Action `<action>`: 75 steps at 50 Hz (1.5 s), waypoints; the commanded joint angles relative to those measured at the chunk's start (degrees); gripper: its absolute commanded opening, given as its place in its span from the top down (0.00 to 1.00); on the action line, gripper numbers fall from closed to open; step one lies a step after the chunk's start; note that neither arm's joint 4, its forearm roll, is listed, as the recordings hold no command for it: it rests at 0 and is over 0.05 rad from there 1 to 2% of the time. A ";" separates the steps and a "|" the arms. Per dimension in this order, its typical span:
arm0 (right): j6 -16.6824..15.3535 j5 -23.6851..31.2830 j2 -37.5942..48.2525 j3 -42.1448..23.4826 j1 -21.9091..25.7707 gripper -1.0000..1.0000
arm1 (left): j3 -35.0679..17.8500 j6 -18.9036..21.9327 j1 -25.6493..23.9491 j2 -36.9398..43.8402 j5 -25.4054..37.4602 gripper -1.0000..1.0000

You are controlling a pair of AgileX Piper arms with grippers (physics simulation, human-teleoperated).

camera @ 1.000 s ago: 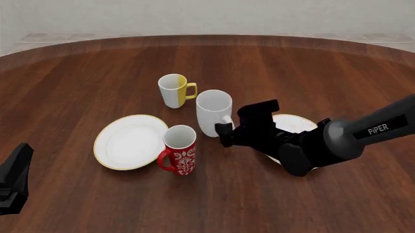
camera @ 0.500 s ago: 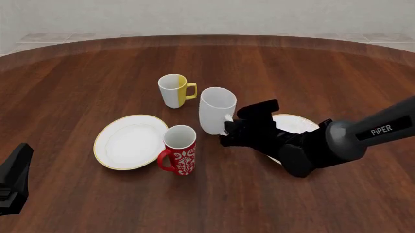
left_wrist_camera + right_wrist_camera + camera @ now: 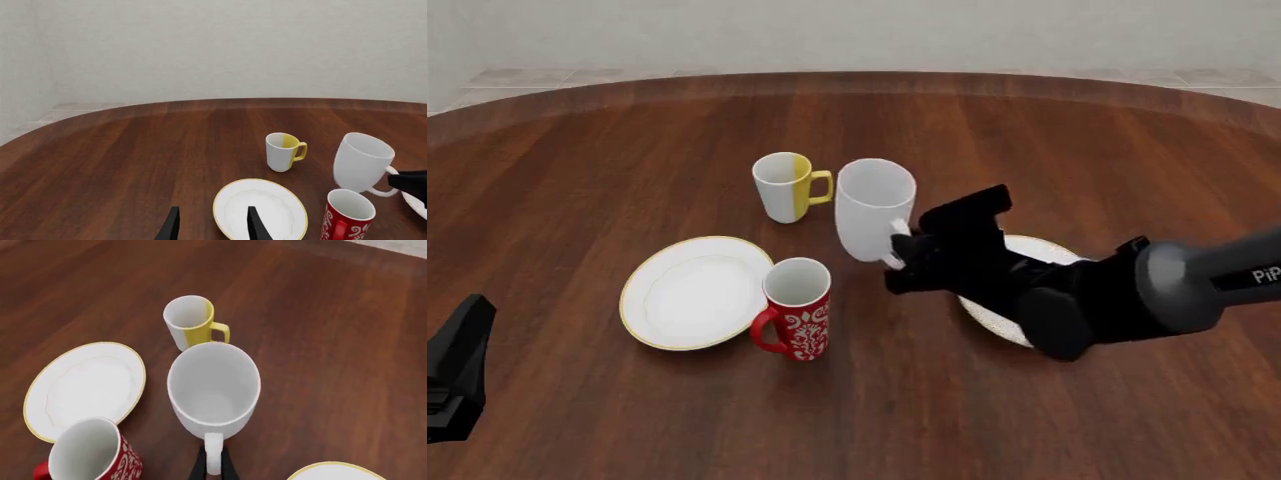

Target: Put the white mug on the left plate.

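Mug (image 3: 873, 210) pinched by handle in right gripper (image 3: 900, 250), apparently lifted, tilted. Carry high over red mug (image 3: 797, 320), lower centred on left plate (image 3: 665, 300). Left gripper (image 3: 212, 229) parted, idle.

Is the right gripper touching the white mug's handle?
Touching. In the right wrist view the right gripper has its black fingers closed on either side of the white mug's loop handle, with no gap showing. The front view agrees.

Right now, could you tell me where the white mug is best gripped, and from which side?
By its loop handle, from the right: the white mug turns its handle toward the right gripper, whose fingers already pinch it. The red mug crowds its near-left side.
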 commanded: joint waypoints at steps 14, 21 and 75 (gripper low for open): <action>-5.02 10.68 -10.67 -4.33 0.61 1.00 | 0.00 0.00 0.00 0.00 0.00 0.00; -5.06 13.86 -11.63 -6.93 2.20 1.00 | 0.00 0.00 0.00 0.00 0.00 0.00; -2.50 28.17 -4.00 -28.60 17.05 1.00 | 0.00 0.00 0.00 0.00 0.00 0.00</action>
